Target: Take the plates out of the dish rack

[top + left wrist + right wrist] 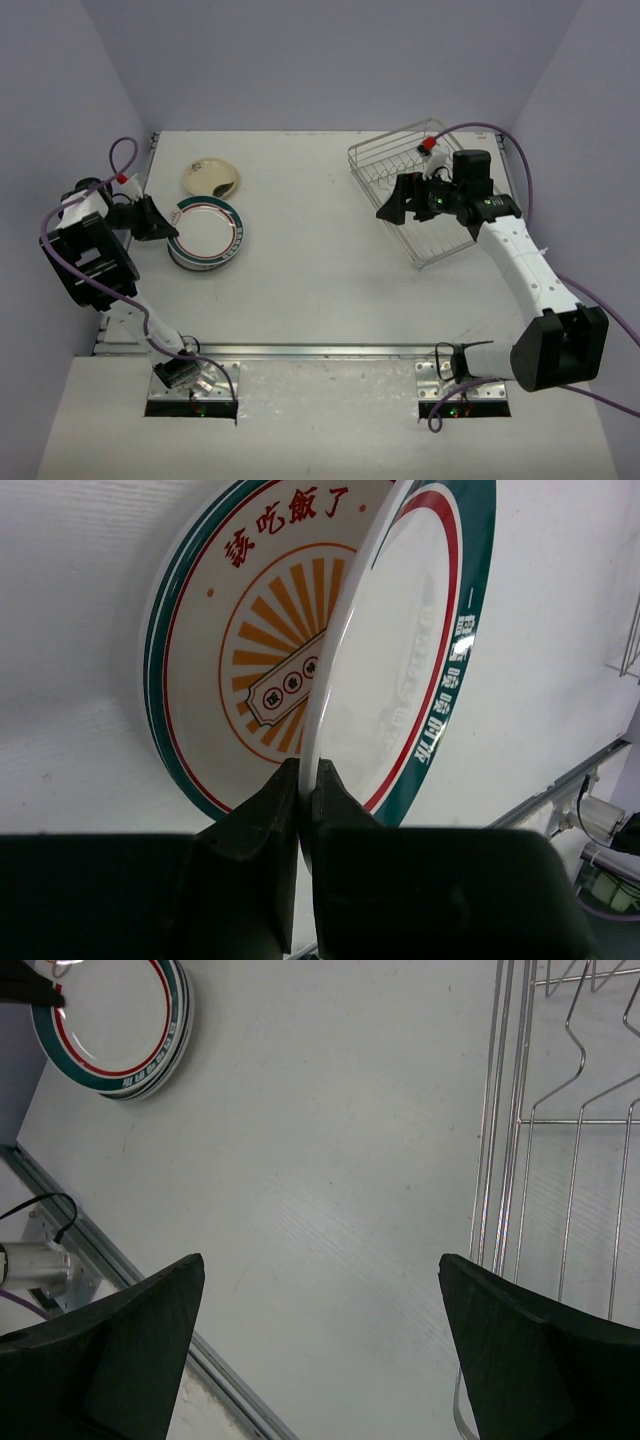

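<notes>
My left gripper is shut on the near rim of a white plate with a green and red rim. It holds that plate tilted over a plate with an orange sunburst, the top of a stack at the table's left. The stack also shows in the right wrist view. A small cream plate lies behind the stack. The wire dish rack stands at the back right, and no plates show in it. My right gripper is open and empty, above the table beside the rack's left edge.
The table's metal front edge strip runs well in front of my right gripper. The walls stand close on the left and right. The right arm reaches over the rack's front right part.
</notes>
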`<move>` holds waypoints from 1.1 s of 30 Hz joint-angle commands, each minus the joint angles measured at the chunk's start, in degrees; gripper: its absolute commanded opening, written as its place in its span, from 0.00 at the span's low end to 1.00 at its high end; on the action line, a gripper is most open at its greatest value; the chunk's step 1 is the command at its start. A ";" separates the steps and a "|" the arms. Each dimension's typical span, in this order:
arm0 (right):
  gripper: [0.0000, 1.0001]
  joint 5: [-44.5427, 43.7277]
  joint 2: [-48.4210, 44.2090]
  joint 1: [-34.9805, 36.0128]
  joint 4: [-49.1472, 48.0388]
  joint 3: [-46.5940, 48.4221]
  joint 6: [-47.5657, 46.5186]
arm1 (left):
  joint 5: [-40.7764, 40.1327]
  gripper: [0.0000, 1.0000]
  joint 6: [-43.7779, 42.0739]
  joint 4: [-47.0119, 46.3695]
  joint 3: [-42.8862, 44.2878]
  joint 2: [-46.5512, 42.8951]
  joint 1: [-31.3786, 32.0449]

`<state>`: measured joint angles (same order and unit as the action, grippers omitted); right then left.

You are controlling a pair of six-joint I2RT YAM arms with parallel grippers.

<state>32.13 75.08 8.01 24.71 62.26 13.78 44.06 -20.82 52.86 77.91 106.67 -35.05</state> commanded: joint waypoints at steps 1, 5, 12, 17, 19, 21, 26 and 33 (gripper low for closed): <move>0.99 1.23 -1.73 -0.28 -1.24 -0.30 0.45 | 0.98 0.08 0.58 -3.14 2.38 -0.12 -0.02; 0.99 0.49 -1.85 -0.36 -1.24 -0.45 0.33 | -1.43 0.28 0.78 -5.25 2.53 0.14 -0.02; 0.99 -3.08 -1.96 -1.01 -1.05 -1.24 -0.52 | -5.38 0.57 0.68 -7.71 2.62 -1.64 0.00; 0.99 -8.92 -2.44 -1.57 -0.18 -0.23 -1.16 | -8.82 0.73 -0.68 -9.15 3.03 -6.89 1.62; 0.99 -11.52 -3.19 -1.77 -0.10 0.15 -1.66 | -11.85 0.80 -1.33 -10.12 2.58 -10.73 3.88; 0.99 -15.00 -3.73 -1.77 -0.10 0.50 -2.10 | -15.27 0.88 -1.77 -12.20 1.70 -15.27 7.83; 0.99 -19.79 -5.65 -1.77 -0.17 0.06 -3.13 | -22.40 1.00 -1.33 -17.27 -4.35 -24.82 16.59; 0.99 -21.89 -11.34 -1.77 -4.17 -7.76 -3.77 | -19.64 1.00 4.04 -20.40 -12.54 -36.65 28.07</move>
<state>13.16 67.32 6.50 24.19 58.65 11.03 23.23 -20.12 35.08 69.00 74.59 -9.62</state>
